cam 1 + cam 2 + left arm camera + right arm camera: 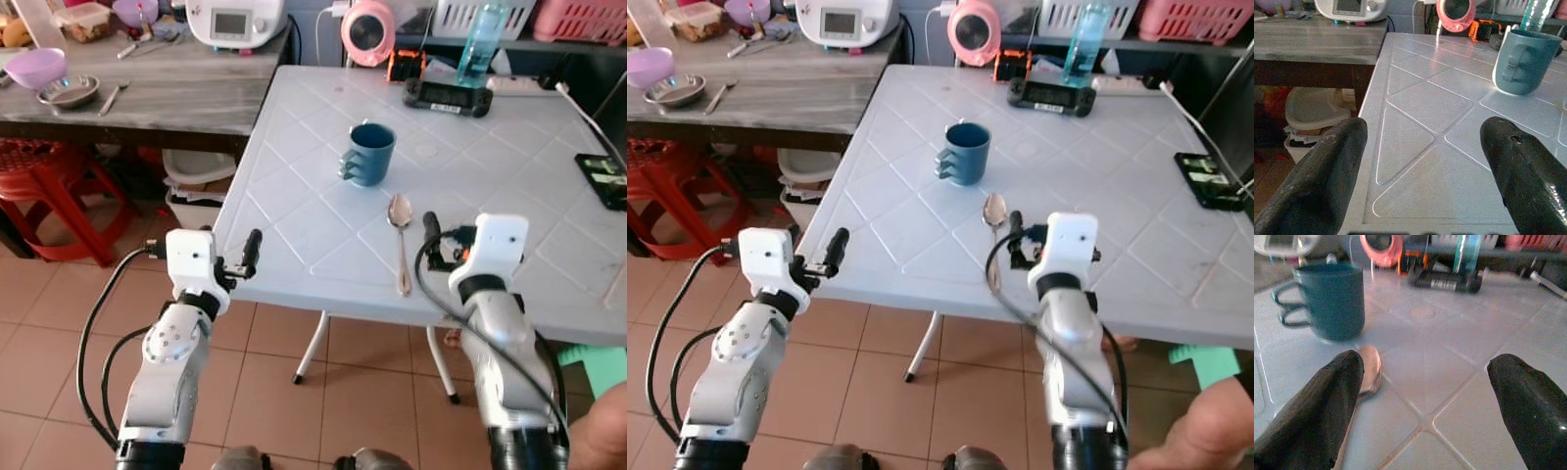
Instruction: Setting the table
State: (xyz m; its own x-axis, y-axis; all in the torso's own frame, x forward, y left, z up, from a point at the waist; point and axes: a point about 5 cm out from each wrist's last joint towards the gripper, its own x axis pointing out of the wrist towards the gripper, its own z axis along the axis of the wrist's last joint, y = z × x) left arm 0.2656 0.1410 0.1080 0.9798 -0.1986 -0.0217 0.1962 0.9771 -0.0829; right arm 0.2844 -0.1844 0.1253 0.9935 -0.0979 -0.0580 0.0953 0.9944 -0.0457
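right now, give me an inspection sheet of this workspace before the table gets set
surface: white plastic table, diamond-patterned top
job's things: blue mug upright; spoon lying in front of it, apart
clutter: game controller, water bottle, pink fan at the far edge; black device on the right
hands: left hand open at the near left edge; right hand open beside the spoon
cables: white cord across the far right corner
surroundings: wooden counter, red stool, tiled floor
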